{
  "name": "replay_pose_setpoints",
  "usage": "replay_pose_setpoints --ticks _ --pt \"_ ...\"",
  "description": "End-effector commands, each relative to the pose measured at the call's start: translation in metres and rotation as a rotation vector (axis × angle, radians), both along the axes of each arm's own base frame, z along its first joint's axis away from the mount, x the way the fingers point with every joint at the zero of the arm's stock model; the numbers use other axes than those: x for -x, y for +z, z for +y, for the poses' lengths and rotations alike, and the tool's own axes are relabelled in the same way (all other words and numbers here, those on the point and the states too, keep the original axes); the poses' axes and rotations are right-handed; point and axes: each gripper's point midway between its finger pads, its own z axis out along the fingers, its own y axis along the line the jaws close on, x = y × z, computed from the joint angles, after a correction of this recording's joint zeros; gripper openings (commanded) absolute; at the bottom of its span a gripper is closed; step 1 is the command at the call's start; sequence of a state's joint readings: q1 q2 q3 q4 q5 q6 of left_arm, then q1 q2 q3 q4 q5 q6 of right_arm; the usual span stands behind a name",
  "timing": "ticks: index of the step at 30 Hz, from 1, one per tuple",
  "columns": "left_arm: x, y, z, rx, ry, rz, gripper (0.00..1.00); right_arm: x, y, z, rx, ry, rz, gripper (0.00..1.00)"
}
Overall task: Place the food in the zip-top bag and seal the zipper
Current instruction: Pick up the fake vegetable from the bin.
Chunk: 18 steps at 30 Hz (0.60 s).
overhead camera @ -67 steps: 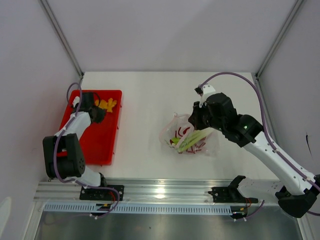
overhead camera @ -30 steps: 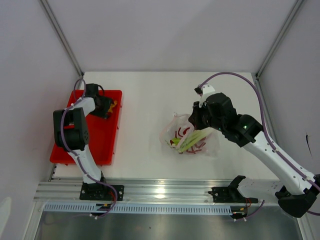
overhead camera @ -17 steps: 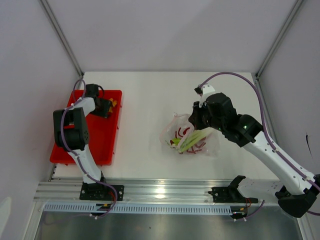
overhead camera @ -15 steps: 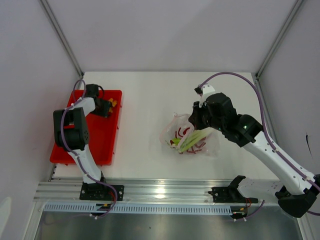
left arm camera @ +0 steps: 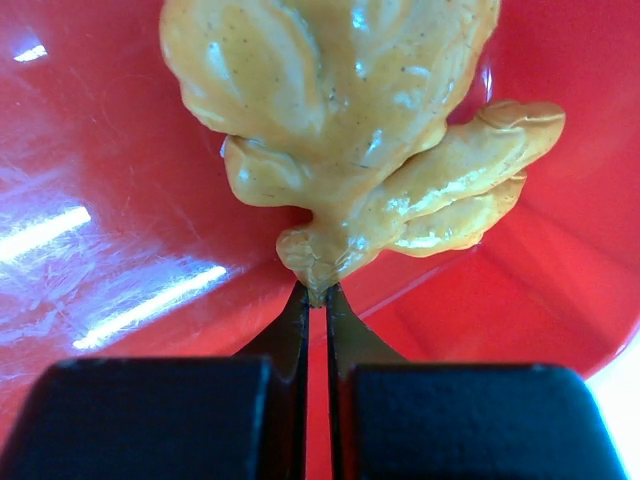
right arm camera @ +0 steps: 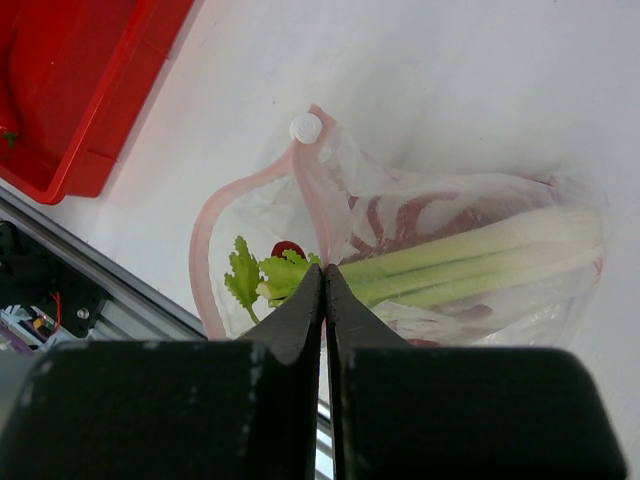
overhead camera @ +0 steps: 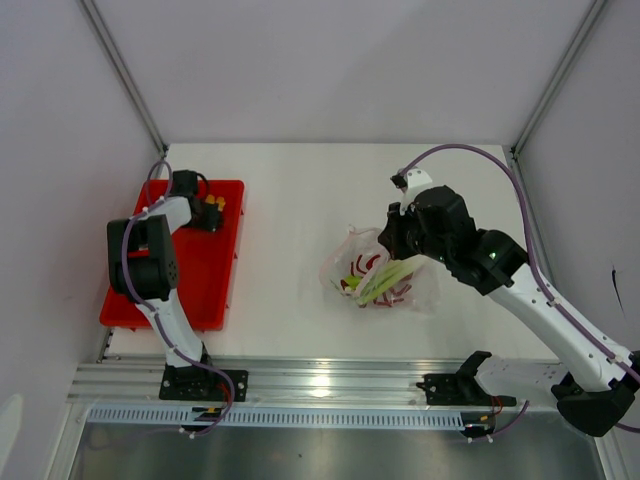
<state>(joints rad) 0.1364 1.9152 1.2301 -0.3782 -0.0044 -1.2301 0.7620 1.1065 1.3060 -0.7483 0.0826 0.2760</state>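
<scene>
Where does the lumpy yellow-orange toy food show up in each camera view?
Top external: yellow-orange toy food at the far end of the red plastic tray.
Left wrist: fills the upper centre.
Right wrist: not in it.
Shared landmark: the tray.

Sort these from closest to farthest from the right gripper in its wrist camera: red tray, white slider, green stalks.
1. Green stalks, just beside the right gripper.
2. White slider, farther ahead, upper middle.
3. Red tray, farthest, upper left.

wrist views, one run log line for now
left end effector: shut on yellow-orange piece in red tray | right end effector: shut on zip-top bag mouth
</scene>
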Motion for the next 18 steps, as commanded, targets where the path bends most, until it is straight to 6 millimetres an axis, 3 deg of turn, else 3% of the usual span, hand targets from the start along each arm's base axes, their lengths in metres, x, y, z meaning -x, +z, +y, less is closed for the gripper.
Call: replay_pose_setpoints --ticks 1,9,10,12,13,14,18 --pt "0.000 0.006 0.006 -0.020 0.016 -0.022 0.01 -0.002 0.035 -0.002 -0.066 -0.006 -0.086 0.00" --pt "0.005 0.026 0.005 -0.054 -0.010 -0.079 0.01 -0.001 0.035 -0.001 -0.073 -0.006 -0.084 0.00" --pt "0.004 0.037 0.005 -0.057 -0.010 -0.112 0.01 -0.001 0.034 -0.001 -0.072 -0.006 -0.083 0.00" --pt "0.017 0.035 0.004 -0.063 -0.014 -0.102 0.01 0.000 0.033 -0.001 -0.072 -0.003 -0.081 0.00" --pt "0.017 0.050 0.004 -0.067 -0.011 -0.145 0.01 0.000 0.032 -0.001 -0.071 -0.004 -0.082 0.00" --pt "0.032 0.037 0.002 -0.061 -0.011 -0.117 0.01 0.000 0.031 -0.001 -0.070 -0.004 -0.081 0.00" --pt "0.050 0.051 0.000 -0.075 -0.016 -0.163 0.00 0.000 0.028 0.001 -0.072 0.003 -0.075 0.00"
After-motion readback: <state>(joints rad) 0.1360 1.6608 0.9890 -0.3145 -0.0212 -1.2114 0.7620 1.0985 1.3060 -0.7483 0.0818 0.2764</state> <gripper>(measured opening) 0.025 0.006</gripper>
